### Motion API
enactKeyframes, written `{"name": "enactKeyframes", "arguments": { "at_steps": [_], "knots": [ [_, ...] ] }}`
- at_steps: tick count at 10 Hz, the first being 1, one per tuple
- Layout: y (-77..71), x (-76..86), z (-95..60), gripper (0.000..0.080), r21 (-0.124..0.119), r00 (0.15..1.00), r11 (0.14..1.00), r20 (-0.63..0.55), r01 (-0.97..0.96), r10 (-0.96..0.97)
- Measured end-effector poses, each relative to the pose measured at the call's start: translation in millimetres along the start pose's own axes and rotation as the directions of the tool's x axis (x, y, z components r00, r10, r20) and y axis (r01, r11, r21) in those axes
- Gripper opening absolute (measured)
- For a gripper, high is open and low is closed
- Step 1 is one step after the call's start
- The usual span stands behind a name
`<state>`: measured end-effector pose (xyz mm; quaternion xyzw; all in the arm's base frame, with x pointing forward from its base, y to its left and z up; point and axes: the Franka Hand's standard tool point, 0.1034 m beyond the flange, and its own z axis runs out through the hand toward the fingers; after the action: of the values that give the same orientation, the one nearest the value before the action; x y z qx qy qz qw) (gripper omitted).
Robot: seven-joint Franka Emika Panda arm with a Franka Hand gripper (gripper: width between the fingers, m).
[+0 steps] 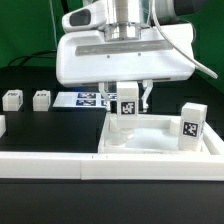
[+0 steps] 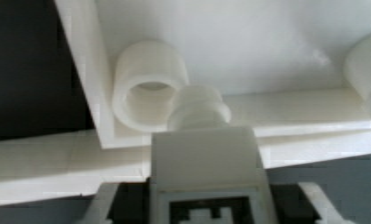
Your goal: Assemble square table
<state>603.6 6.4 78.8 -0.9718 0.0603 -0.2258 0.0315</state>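
White leg (image 1: 127,101) clamped between part-open jaws — tip beside tabletop (image 1: 160,147) socket (image 2: 148,88).

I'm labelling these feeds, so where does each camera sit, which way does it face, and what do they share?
Exterior view: off the arm, looking across the table from slightly above at the gripper holding a leg over the tabletop; of the robot, only the gripper and the end of the arm show.
Wrist view: on the wrist, looking down along the leg at a corner socket; the gripper itself hardly shows.
Shared: the leg and the tabletop.
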Motion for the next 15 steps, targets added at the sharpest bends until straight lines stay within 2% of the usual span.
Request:
{"name": "enactKeyframes", "arguments": {
  "at_steps": [2, 3, 5, 7, 10, 13, 15],
  "knots": [
    [7.5, 6.7, -15.4, 0.029, -0.004, 1.0, 1.0, -0.003, -0.003, 0.003],
    [13.6, 8.4, -15.9, 0.029, -0.012, 1.0, 1.0, -0.011, -0.006, 0.006],
    [18.4, -1.6, -3.7, 0.029, -0.021, 1.0, 1.0, 0.001, -0.01, 0.01],
    [19.3, -6.2, 0.8, 0.029, -0.023, 1.0, 1.0, 0.01, -0.01, 0.011],
    [15.9, -3.2, 7.1, 0.029, -0.02, 1.0, 1.0, 0.006, -0.011, 0.011],
    [13.5, -10.5, 19.4, 0.029, -0.019, 1.0, 1.0, 0.023, -0.012, 0.012],
    [11.1, -10.7, 21.2, 0.029, -0.028, 1.0, 1.0, 0.001, -0.005, 0.005]
  ]
}}
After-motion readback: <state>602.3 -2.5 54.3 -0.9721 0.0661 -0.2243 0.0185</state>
